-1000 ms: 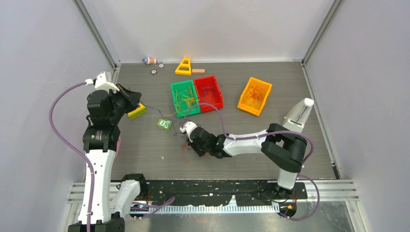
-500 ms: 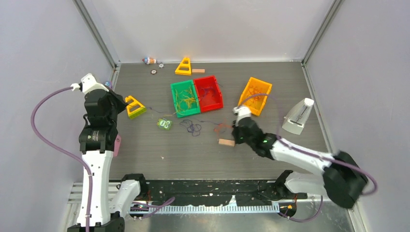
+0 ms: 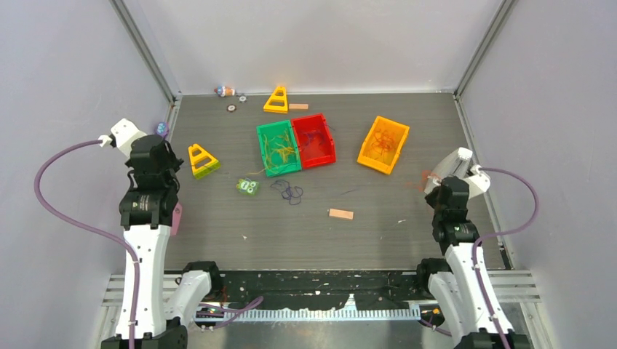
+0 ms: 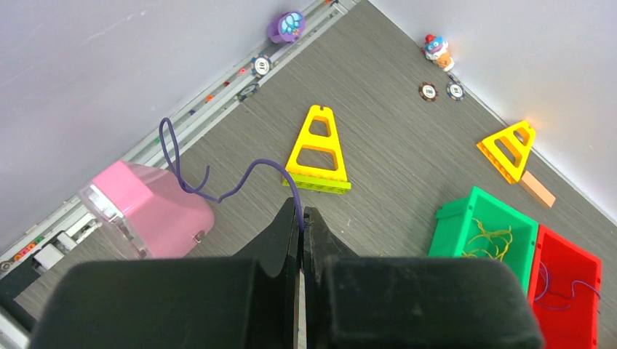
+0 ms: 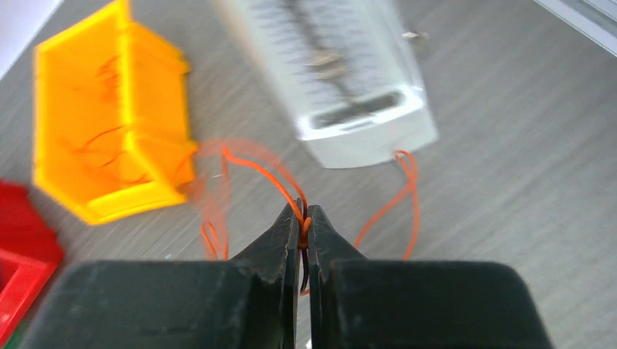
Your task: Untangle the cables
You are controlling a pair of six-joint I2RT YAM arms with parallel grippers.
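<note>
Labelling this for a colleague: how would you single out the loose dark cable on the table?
Find the green bin and red bin side by side mid-table. Just below the green bin in the overhead view, right of a small green tile, lies the dark purple-blue cable. Unlike cables in the bins, it is a loose scribble on bare table.

Counted three bins (image 3: 260,149) (image 3: 331,138) (image 3: 368,139), two yellow frames (image 3: 276,110) (image 3: 209,169) and two tan blocks (image 3: 298,106) (image 3: 340,214). Chips (image 4: 428,91) (image 4: 455,90) (image 4: 262,65): three certain, a possible fourth on the left rail; one toy figure (image 3: 224,91), one green tag (image 3: 248,186), one white box (image 3: 457,161), one purple cap (image 4: 286,25). Cables (image 3: 289,191) were too fine and tangled for a firm count: some in every bin, more outside.
</note>
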